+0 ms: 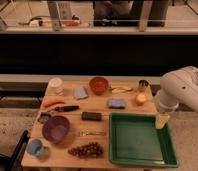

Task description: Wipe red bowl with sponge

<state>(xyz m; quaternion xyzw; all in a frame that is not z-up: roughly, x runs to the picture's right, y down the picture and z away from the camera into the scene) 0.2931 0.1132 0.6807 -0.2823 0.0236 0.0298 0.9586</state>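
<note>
A wooden table point(99, 106) is standing below a dark glass wall, crowded with kitchen items. The red bowl point(98, 85) is sitting upright near the table's far edge, about midway along it. The sponge point(116, 103), a small blue block, is lying in front of the bowl and a little to the right, apart from it and just beyond the far rim of a green tray point(137, 142). A white robot arm point(184, 92) is reaching in from the right. Its gripper point(162, 121) is hanging over the tray's far right corner (whether spread or pressed together cannot be told), well apart from sponge and bowl. A larger purple bowl point(56, 129) is sitting front left.
</note>
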